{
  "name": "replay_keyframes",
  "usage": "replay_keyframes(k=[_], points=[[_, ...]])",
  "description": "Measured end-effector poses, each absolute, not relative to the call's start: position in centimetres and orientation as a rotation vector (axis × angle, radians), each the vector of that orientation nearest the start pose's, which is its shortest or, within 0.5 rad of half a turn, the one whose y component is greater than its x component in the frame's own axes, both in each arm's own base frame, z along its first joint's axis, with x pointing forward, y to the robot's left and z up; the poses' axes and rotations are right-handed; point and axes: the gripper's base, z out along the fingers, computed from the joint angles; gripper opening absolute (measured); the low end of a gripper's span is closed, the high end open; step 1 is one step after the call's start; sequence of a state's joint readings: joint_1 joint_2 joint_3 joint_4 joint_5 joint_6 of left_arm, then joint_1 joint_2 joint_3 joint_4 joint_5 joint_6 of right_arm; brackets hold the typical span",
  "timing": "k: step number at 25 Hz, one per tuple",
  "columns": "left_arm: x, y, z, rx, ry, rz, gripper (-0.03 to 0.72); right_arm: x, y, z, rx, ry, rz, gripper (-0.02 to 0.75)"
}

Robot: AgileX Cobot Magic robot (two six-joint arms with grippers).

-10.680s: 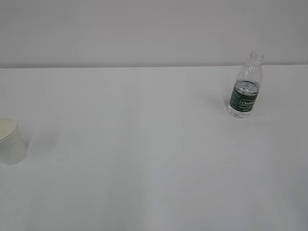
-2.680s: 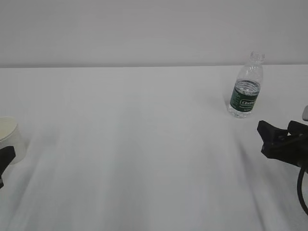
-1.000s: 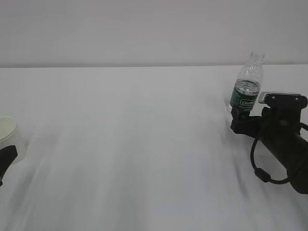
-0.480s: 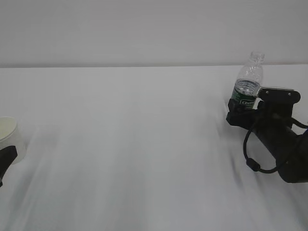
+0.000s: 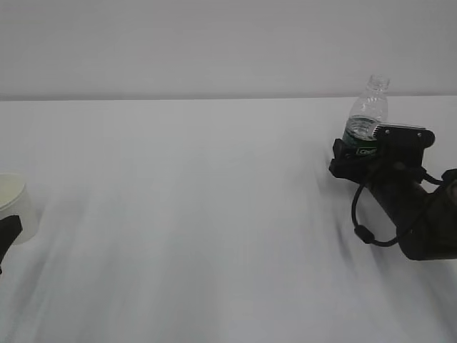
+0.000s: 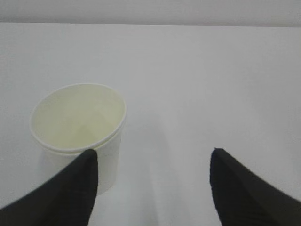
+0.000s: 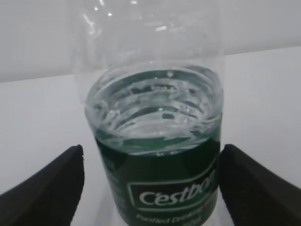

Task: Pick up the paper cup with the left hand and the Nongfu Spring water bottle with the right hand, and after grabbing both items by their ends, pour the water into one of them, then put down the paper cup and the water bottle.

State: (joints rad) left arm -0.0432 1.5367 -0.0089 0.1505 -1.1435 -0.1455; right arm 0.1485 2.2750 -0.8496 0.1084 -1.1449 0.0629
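Clear ribbed plastic water bottle [image 7: 153, 141] with green label stands between your open right claw [image 7: 150, 188]; close off-centre and it tips, spilling. Your left claw [image 6: 153, 188], also open, has one finger [image 6: 70, 188] before the white paper cup [image 6: 80, 129], which may get knocked over.

The C'estbon water bottle [image 7: 153, 141] stands between the spread fingers [image 7: 44, 188] of the right hand [image 5: 353, 158], with a narrow gap of bare surface [image 5: 200, 214] on each side of it. Left of the bottle the surface lies open as far as the paper cup [image 6: 80, 132], which sits mostly behind the left hand's [image 6: 153, 188] left finger; the rest of that gap is free.
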Motion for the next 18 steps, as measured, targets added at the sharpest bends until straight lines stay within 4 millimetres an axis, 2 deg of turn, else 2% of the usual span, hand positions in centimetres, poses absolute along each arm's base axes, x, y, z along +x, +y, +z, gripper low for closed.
replay_keyframes(k=[11, 18], points=[[16.9, -2.0, 13.4, 0.06, 1.874, -0.211, 0.536, 38.8, 4.4, 5.6, 0.093, 1.739, 0.076, 0.667], [16.9, -1.9, 13.4, 0.06, 1.874, -0.208, 0.531, 39.3, 4.5, 4.5, 0.097, 1.749, 0.072, 0.662]])
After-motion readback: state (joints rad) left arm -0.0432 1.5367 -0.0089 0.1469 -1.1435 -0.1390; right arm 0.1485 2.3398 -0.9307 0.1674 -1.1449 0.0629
